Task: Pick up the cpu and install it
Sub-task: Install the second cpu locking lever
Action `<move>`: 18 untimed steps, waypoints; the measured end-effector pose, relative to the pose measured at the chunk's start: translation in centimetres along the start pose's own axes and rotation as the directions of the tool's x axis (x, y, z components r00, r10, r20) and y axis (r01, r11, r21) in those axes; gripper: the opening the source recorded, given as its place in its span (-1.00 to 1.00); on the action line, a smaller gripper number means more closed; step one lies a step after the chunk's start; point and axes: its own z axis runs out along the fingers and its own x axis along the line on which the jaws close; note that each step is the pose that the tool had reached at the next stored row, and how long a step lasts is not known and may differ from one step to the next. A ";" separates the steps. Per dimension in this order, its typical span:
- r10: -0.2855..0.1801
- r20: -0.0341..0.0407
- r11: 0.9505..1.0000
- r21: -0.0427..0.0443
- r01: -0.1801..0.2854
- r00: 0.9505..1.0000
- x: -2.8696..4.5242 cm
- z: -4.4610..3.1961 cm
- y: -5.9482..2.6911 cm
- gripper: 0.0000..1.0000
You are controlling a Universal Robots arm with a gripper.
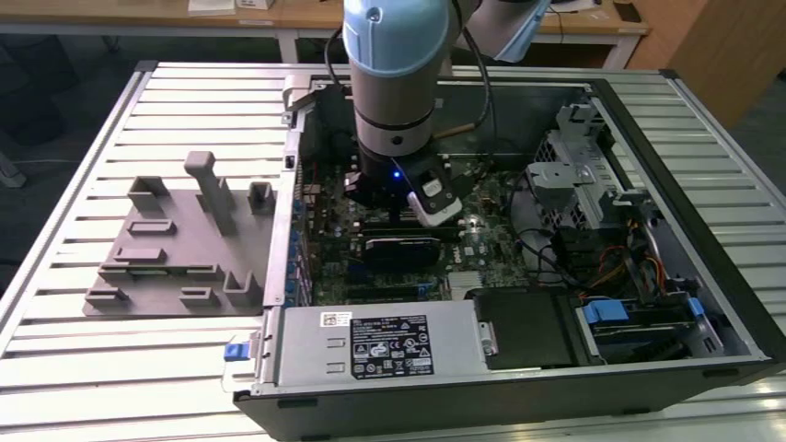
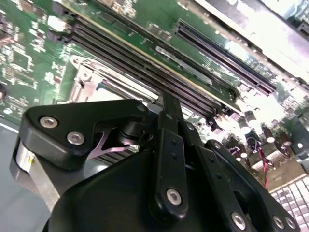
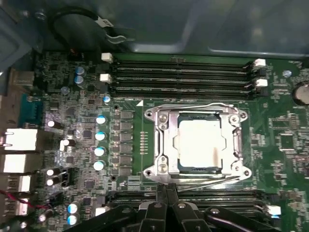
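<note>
Cpu [image 3: 199,141], its silver top facing up, is sitting flat inside the metal socket frame [image 3: 161,140] on the green motherboard [image 3: 285,145], as the first wrist view is showing. Being square, it is offering no long axis; its edges are running parallel to the frame's sides. Rows of dark memory slots [image 3: 181,77] are lying along one side of the socket and more slots [image 3: 227,197] along the opposite side, with small blue-topped capacitors [image 3: 100,136] standing in a line beside the frame.

In the exterior view the arm [image 1: 393,74] is reaching down into the open computer case [image 1: 639,110], which is resting on a slatted metal table [image 1: 74,368]. A grey plastic tray [image 1: 172,249] with upright blocks is sitting on the table at the exterior view's left, just beside the case. A power supply box [image 1: 381,345] and drive bays [image 1: 639,322] are lining the case's near edge.

The gripper [image 3: 170,205] is hovering just above the board at the socket's edge, apart from the chip. Its black fingers [image 3: 157,210] are drawn together, and nothing is showing between them.
</note>
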 end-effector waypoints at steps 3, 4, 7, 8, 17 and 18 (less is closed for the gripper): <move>0.003 -0.016 1.000 -0.007 -0.003 1.000 0.00 0.03 -0.09 -0.79; 0.003 -0.016 1.000 -0.007 -0.003 1.000 0.01 0.03 -0.09 -0.79; 0.003 -0.017 1.000 -0.008 -0.003 1.000 0.01 0.03 -0.10 -0.79; 0.003 -0.017 1.000 -0.017 -0.003 1.000 0.00 0.03 -0.13 -0.79; 0.001 -0.017 0.997 -0.071 -0.002 1.000 0.01 0.04 -0.99 -0.79; 0.001 -0.016 0.997 -0.078 -0.002 1.000 0.01 0.04 -1.12 -0.79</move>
